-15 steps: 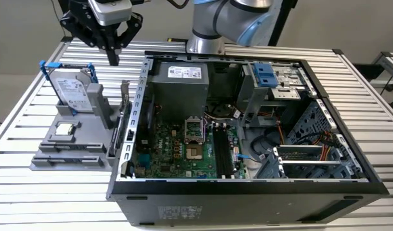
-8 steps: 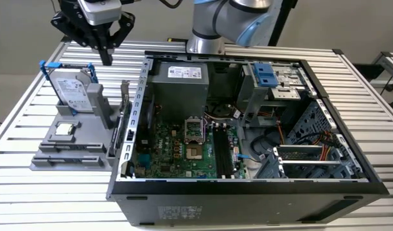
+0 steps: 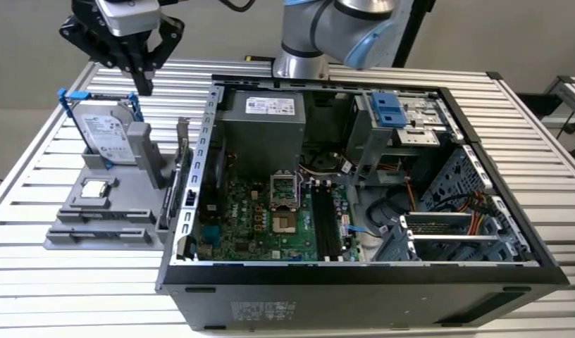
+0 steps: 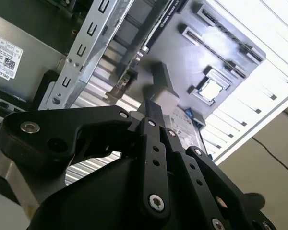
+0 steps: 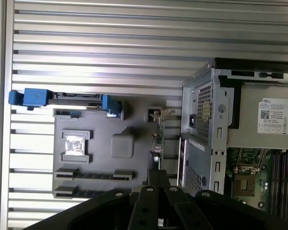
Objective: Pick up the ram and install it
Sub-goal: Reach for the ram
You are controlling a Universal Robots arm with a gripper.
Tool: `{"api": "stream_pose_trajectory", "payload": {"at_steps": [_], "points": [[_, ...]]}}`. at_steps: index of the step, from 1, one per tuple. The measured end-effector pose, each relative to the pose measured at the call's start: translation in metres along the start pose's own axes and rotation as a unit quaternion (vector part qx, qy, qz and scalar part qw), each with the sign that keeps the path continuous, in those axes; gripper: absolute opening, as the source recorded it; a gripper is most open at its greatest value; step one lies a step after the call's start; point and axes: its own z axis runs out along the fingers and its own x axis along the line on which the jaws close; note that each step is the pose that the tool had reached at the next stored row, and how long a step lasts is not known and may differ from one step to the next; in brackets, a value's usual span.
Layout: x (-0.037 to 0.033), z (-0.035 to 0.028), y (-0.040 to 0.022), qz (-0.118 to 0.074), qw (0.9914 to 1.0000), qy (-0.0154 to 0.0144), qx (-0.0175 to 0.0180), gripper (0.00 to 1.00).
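Locate the black two-finger gripper (image 3: 144, 86) above the grey moulded fixture (image 3: 71, 243), over the silver hard drive in its blue-handled frame (image 3: 107, 137). Its fingers (image 5: 153, 179) are pressed together, with nothing visible between them. You cannot tell where the long green ram stick sits. A thin green-edged board (image 5: 157, 143) stands on edge beside the open black computer case (image 3: 363, 278).

The ram (image 5: 96, 175) seems to stand on edge in a long slot of the grey holder (image 5: 134, 158), showing as a thin dark strip; its colour and chips cannot be told.
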Motion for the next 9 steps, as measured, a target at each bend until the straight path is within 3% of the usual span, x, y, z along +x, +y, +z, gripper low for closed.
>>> {"api": "stream_pose_trajectory", "payload": {"at_steps": [9], "points": [[0.0171, -0.0003, 0.0004, -0.002, 1.0, 0.0001, 0.0, 0.0]]}}
